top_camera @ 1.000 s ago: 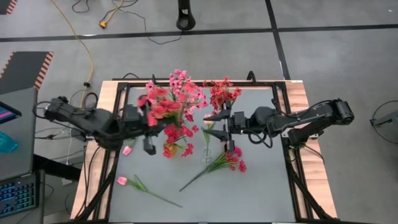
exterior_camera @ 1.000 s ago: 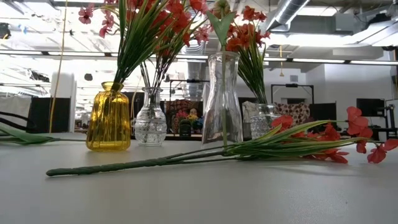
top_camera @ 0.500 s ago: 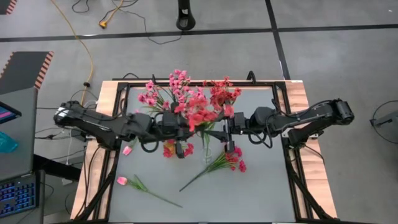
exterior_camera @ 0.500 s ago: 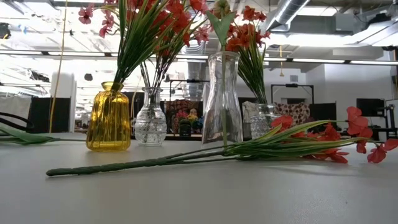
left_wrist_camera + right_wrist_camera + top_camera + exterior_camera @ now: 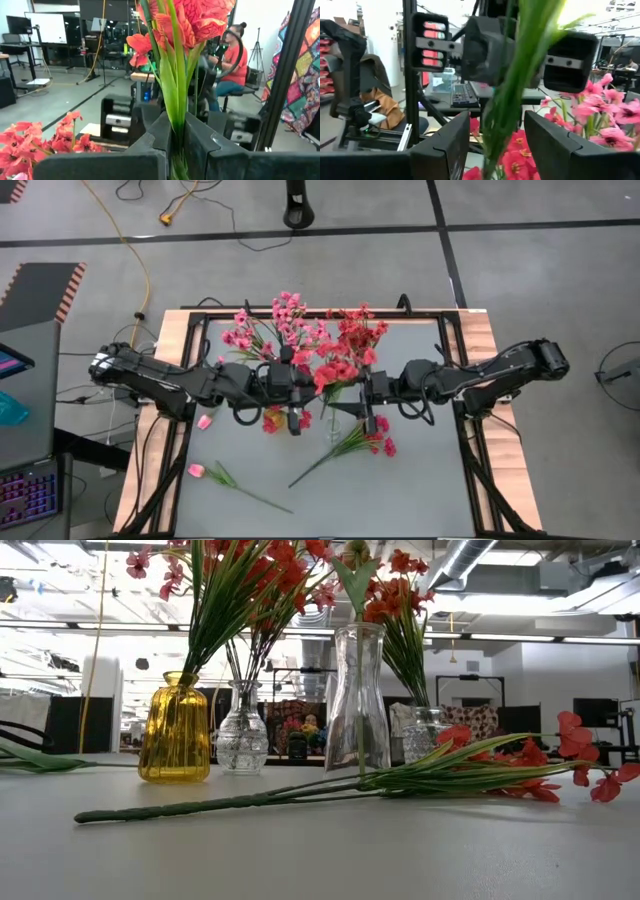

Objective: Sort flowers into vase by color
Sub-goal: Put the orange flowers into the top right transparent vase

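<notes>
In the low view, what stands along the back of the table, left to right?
Yellow glass vase with red sprigs, then small clear textured vase, then tall clear vase, then another clear vase partly hidden behind the red sprig lying on the table.

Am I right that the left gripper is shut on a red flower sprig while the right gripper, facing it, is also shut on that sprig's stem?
Not quite: the right gripper is open, its fingers apart on either side of the stem, as the right wrist view shows. The left gripper is indeed shut on the red flower sprig.

Red blossoms [image 5: 200, 20] are topping green stems [image 5: 177, 95]; an amber-yellow ribbed vase [image 5: 175, 728] is glinting beside clear glass vases [image 5: 357, 700] on the grey table [image 5: 320, 850].
</notes>
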`<state>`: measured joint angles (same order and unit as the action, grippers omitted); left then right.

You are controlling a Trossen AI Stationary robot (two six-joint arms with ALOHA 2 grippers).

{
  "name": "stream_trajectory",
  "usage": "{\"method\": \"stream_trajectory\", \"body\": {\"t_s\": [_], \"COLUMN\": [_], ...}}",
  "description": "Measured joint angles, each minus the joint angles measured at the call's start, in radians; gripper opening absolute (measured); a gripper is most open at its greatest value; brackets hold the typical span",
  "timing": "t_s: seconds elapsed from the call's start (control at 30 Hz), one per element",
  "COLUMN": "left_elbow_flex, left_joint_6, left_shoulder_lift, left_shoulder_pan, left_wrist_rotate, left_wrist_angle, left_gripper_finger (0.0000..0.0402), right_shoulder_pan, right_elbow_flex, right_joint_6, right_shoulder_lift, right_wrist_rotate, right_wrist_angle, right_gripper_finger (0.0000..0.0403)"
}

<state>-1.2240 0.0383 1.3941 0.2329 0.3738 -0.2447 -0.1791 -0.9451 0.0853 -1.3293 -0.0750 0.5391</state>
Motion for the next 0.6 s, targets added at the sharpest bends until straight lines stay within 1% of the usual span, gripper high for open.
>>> {"method": "stream_trajectory", "body": {"t_s": [0.4,0.5,0.6], "left_elbow_flex": [0.0,0.0,0.0], "left_joint_6": [0.004,0.007,0.008], "left_shoulder_lift": [0.0,0.0,0.002], "left_shoulder_pan": [0.001,0.001,0.001], "left_wrist_rotate": [-0.003,-0.002,-0.002], "left_wrist_angle": [0.003,0.002,0.001], "left_gripper_finger": [0.0018,0.0018,0.0018], "right_shoulder_pan": [0.004,0.005,0.005], "right_elbow_flex": [0.0,0.0,0.0], "right_joint_6": [-0.01,-0.009,-0.008], "right_shoulder_lift": [0.0,0.0,0.0], "right_wrist_rotate": [0.0,0.0,0.0], "right_wrist_angle": [0.006,0.006,0.014], "right_gripper_finger": [0.0211,0.0194,0.0165]}}
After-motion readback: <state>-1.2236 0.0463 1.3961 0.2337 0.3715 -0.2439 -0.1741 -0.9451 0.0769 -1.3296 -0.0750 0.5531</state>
